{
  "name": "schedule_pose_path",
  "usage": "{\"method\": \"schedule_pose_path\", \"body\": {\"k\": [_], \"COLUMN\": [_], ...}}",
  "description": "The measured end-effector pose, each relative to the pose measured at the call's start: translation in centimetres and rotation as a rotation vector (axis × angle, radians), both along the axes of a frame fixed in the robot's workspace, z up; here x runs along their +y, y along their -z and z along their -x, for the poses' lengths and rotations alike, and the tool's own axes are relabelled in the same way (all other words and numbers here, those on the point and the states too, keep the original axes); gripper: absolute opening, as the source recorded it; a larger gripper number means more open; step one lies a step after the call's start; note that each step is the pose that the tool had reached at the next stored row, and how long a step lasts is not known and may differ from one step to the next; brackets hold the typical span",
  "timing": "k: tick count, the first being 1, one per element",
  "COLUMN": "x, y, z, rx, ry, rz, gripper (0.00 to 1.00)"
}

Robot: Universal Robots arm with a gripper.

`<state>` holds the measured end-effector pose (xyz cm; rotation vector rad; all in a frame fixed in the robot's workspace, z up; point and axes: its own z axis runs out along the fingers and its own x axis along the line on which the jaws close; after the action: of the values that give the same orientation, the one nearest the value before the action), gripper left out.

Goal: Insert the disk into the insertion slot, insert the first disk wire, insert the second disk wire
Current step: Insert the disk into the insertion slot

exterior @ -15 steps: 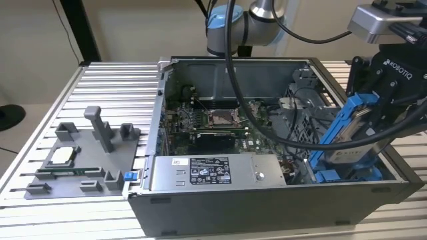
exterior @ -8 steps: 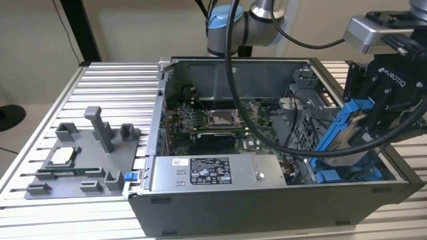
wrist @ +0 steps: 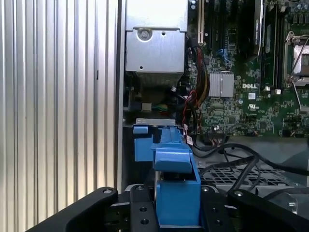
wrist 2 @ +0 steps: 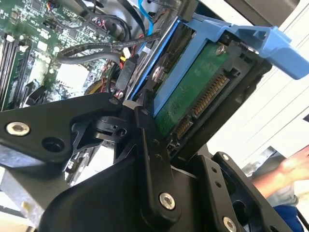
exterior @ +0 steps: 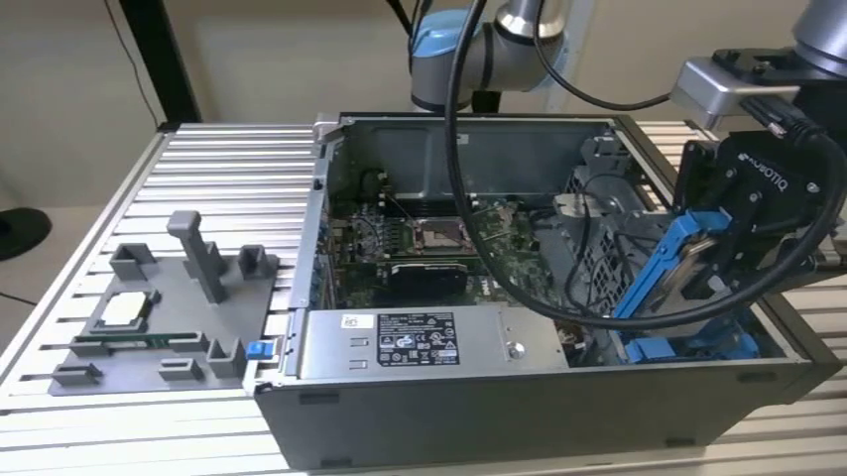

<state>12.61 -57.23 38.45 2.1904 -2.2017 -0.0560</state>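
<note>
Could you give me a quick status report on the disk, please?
Gripper jaws shut on disk. Disk tilted above slot, not yet in. Black cable hangs across case near disk.

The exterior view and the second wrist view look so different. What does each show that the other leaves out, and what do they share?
Exterior view: the whole computer case on the slatted table, the labelled power-supply box, and a grey fixture tray at the exterior view's left.
Second wrist view: the disk's green circuit board with its connector row, and a person's hand.
Shared: the disk in its blue carrier, clamped in the black jaws, and the motherboard.
</note>
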Motion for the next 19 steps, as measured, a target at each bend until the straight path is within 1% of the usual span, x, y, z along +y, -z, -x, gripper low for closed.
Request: {"method": "schedule_pose_path", "body": {"k": [18,19], "x": [0.0,0.0], "y": [0.0,0.0], "z": [0.0,0.0], "rx": [0.0024,0.0025], "ry": [0.0,0.0], "rz": [0.0001,0.0002], "gripper": [0.0,1.0]}}
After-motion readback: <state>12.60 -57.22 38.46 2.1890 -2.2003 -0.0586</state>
